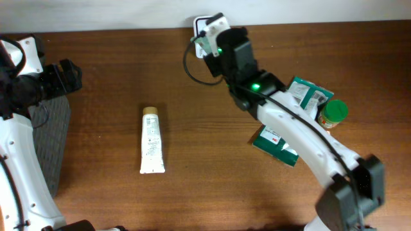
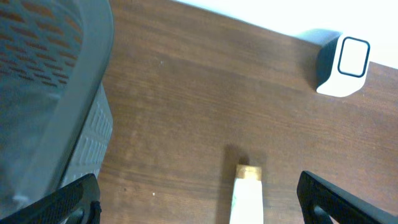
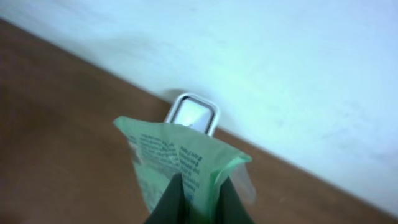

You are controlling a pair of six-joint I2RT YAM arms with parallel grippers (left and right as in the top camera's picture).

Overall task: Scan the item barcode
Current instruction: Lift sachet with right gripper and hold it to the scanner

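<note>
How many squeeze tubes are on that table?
1: the white tube lies flat left of centre, untouched. Another could hide beneath the right arm.

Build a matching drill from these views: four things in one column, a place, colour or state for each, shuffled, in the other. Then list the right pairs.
Things
1. green pouch
2. tube
3. scanner
4. jar

Place, colour or state
A. white, standing at the back
B. lying flat, untouched
C. green lid, next to the packets on the right
D. pinched in the right fingers

Pairs: 1-D, 2-B, 3-A, 4-C
</note>
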